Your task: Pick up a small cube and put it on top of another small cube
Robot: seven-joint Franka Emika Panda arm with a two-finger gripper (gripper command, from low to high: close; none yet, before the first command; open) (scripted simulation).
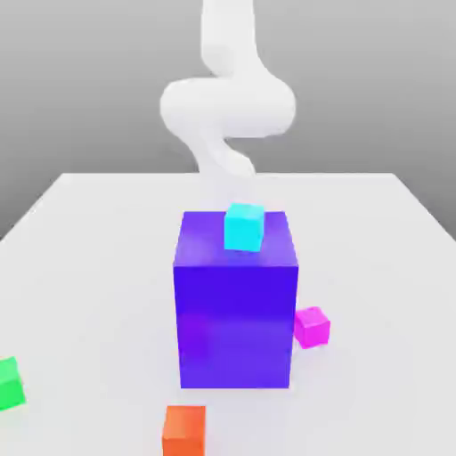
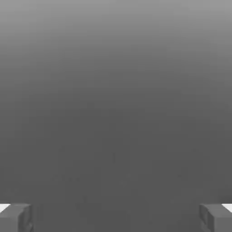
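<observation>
While seen from the exterior view, a pale, matte white table (image 1: 98,267), widening from the frame's middle height down to its bottom edge, set against a plain grey backdrop with no walls or furniture to make out. Rising at top centre, the white arm (image 1: 227,102), curling behind a big blue-violet block (image 1: 236,312) planted in the middle of the table. Perched on the block's top face, toward its far edge, a cyan cube (image 1: 244,226). Low at the left edge, a green cube (image 1: 10,383), partly cut off by the frame; at bottom centre, an orange cube (image 1: 184,431), also cropped. Just to the right of the block's lower right corner, resting on the table, the small cube (image 1: 312,326): plain magenta-pink, flat-coloured, unmarked, far smaller than the block, turned slightly so that two side faces and the lighter top show; close beside the block, touching or not cannot be told. In the hand view, the claw (image 2: 116,217) spread wide, its grey fingertips (image 2: 16,217) at the two bottom corners of the frame, holding nothing, with even grey between them.
</observation>
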